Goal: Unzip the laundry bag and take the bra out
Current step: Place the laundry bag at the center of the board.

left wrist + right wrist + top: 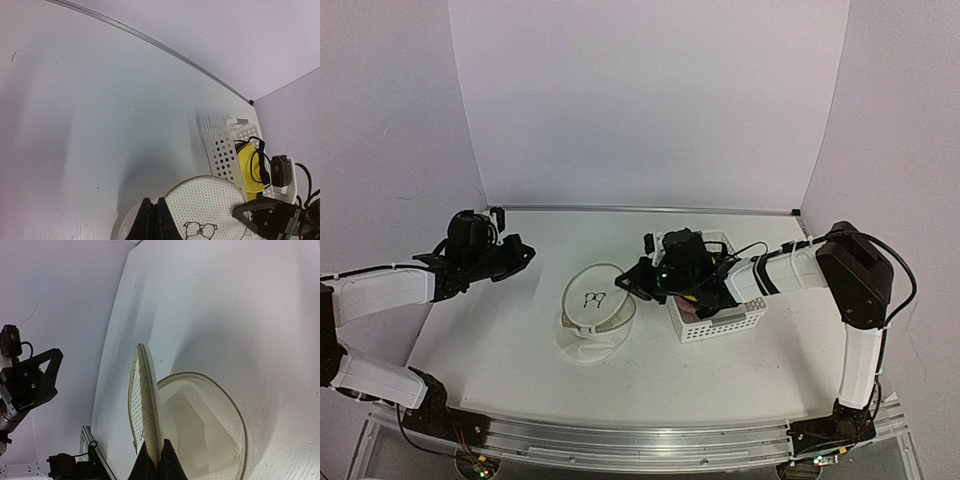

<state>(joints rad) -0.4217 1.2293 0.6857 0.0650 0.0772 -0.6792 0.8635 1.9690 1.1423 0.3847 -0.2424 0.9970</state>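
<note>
The laundry bag (588, 340) lies flattened mid-table, unzipped, its round lid (592, 298) with the black mark tilted up. My right gripper (632, 288) is shut on the lid's rim; in the right wrist view its fingertips (159, 460) pinch the wire edge (147, 405), and the bag's inside (205, 430) shows only mesh. The yellow bra (248, 165) with black straps lies in the white basket (220, 150). My left gripper (523, 250) hovers left of the bag, shut on nothing (154, 220).
The white lattice basket (725, 325) stands right of the bag, under my right arm (780, 270). A metal strip (640, 209) marks the table's far edge, with walls behind and at both sides. My left arm (30, 380) shows in the right wrist view.
</note>
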